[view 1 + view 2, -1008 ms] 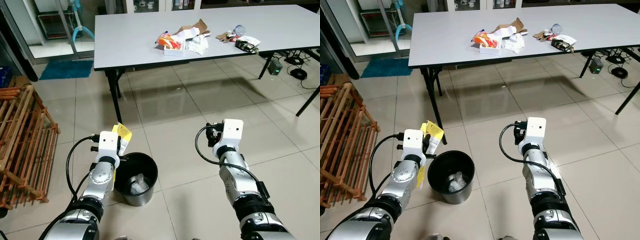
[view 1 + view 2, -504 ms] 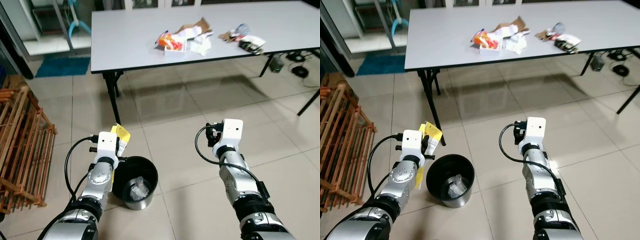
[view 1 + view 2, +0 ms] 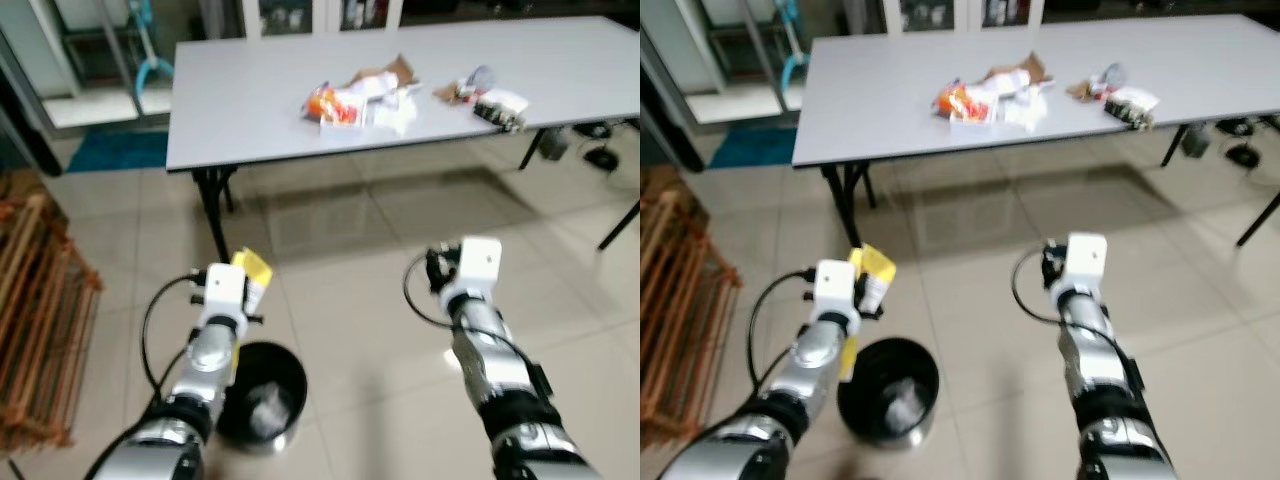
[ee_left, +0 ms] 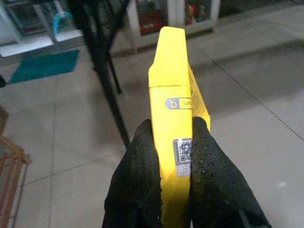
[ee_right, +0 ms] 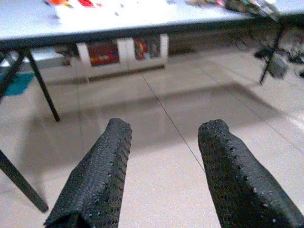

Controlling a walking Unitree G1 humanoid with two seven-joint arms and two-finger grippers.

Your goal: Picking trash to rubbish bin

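Left gripper [image 4: 172, 142] pinches a yellow box [image 4: 175, 123], QR sticker showing, beside the black bin [image 3: 262, 393] on the tiled floor [image 3: 350, 250]. Right gripper [image 5: 164, 164] gapes wide. Trash [image 3: 360, 95] heaps mid-bench [image 3: 240, 110].

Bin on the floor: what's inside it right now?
The black bin holds some pale crumpled trash at the bottom; the blur hides what it is. The left gripper, shut on a yellow packet, is up beside the rim, and its arm covers the near-left wall.
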